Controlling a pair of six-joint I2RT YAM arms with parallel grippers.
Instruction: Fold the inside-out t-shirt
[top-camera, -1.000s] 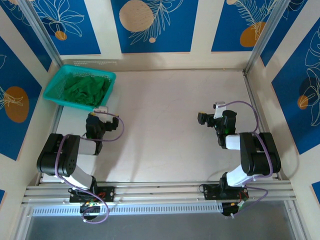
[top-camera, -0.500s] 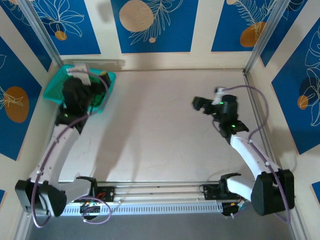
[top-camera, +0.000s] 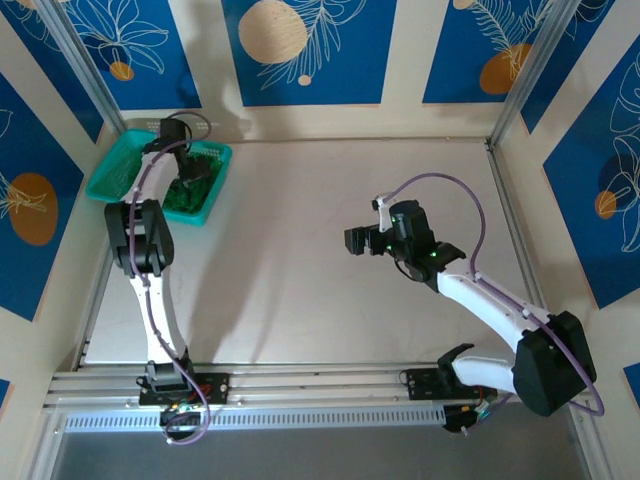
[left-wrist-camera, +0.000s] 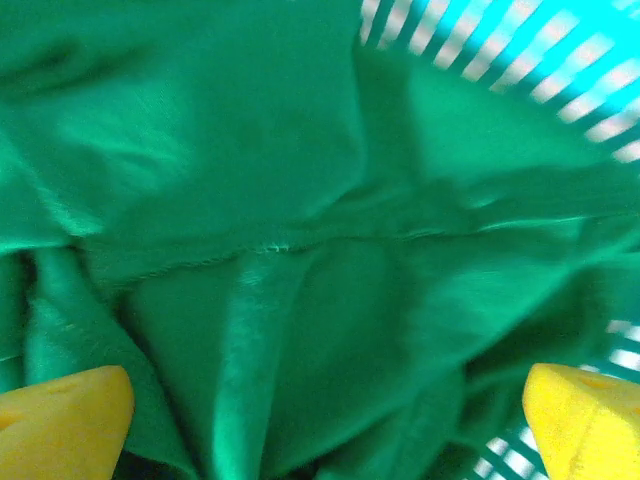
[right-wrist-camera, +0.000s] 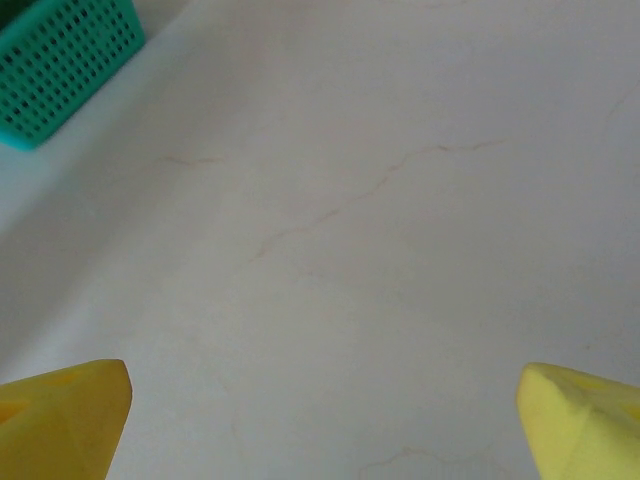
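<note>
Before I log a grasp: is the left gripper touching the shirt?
Cannot tell: left wrist view shows the left gripper open over the shirt, contact unclear.

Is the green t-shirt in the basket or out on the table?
In: the t-shirt lies bunched inside the teal basket.

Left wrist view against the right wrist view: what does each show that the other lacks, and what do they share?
Left wrist: the crumpled green t-shirt close beneath the open left gripper. Right wrist: bare table under the open right gripper. Both: the teal mesh basket, its wall beside the cloth in the left wrist view, an outer corner in the right, and jaws spread wide.
</note>
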